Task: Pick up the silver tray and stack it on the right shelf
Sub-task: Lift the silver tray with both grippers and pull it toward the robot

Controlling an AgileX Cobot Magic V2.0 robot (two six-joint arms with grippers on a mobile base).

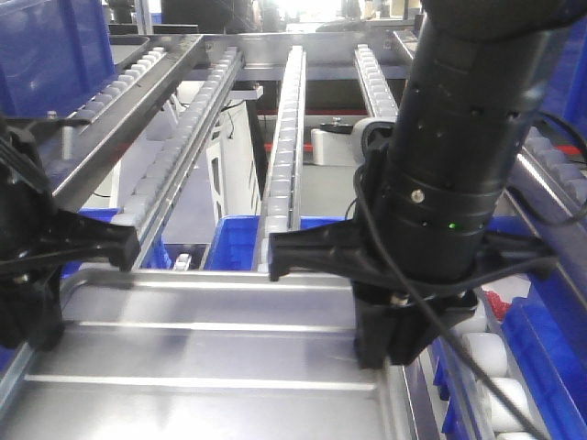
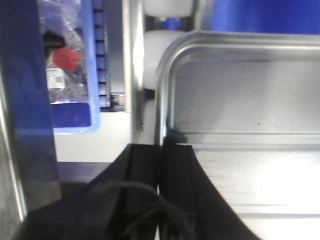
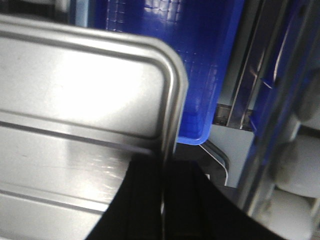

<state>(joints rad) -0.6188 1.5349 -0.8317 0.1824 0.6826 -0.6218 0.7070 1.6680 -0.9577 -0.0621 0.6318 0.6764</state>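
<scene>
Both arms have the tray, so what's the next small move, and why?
Probably lift the silver tray up with both arms, kept level. The left gripper and right gripper each pinch a side rim, and the tray is already over the roller lanes of the shelf, which run on beneath it.

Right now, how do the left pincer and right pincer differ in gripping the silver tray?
The left pincer clamps the left rim of the silver tray; the right pincer clamps its right rim. Beside the left pincer is a blue bin holding bagged parts; beside the right pincer, white rollers. Both are shut on the rim.
</scene>
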